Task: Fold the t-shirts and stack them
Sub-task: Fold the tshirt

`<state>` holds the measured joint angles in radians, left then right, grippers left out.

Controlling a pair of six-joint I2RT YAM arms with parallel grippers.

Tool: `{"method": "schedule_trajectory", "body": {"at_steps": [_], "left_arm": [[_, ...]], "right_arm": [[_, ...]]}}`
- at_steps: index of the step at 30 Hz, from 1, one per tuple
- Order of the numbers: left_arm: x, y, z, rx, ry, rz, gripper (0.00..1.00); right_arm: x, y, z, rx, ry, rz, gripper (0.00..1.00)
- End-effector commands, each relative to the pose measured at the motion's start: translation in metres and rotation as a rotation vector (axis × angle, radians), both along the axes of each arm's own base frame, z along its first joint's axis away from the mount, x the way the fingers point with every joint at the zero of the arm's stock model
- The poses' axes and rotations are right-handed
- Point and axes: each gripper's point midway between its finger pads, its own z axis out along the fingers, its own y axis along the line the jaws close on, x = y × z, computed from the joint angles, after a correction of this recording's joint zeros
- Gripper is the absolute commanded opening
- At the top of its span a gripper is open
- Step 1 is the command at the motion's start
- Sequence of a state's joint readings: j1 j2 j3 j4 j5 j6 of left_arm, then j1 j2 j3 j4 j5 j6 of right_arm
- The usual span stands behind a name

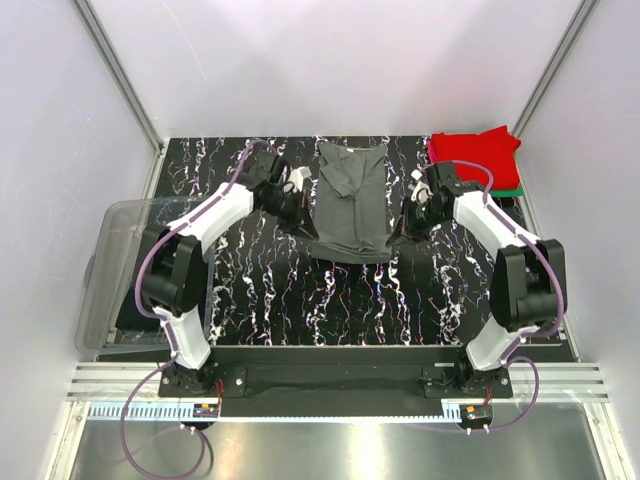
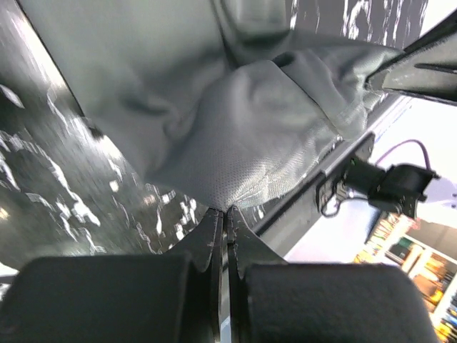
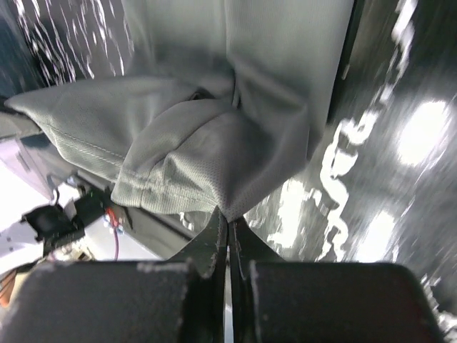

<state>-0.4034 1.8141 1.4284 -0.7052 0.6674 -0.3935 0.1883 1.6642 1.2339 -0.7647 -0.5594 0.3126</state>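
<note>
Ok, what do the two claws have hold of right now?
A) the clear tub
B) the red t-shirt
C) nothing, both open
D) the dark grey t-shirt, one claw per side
D: the wrist views show the left claw and the right claw each shut on a pinched edge of the dark grey t-shirt.

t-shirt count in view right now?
3: dark grey t-shirt mid-table, pinched by left gripper and right gripper; red t-shirt far-right corner, on green t-shirt. Others may hide in the clear tub.
</note>
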Motion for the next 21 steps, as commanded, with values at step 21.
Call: {"method": "schedule_trajectory", "body": {"at_steps": [21], "left_arm": [[0.162,0.009,-0.037,0.077,-0.234,0.059,0.0]], "right_arm": [[0.171,-0.002,-0.036,-0.06,-0.206,0.005,0.0]]}}
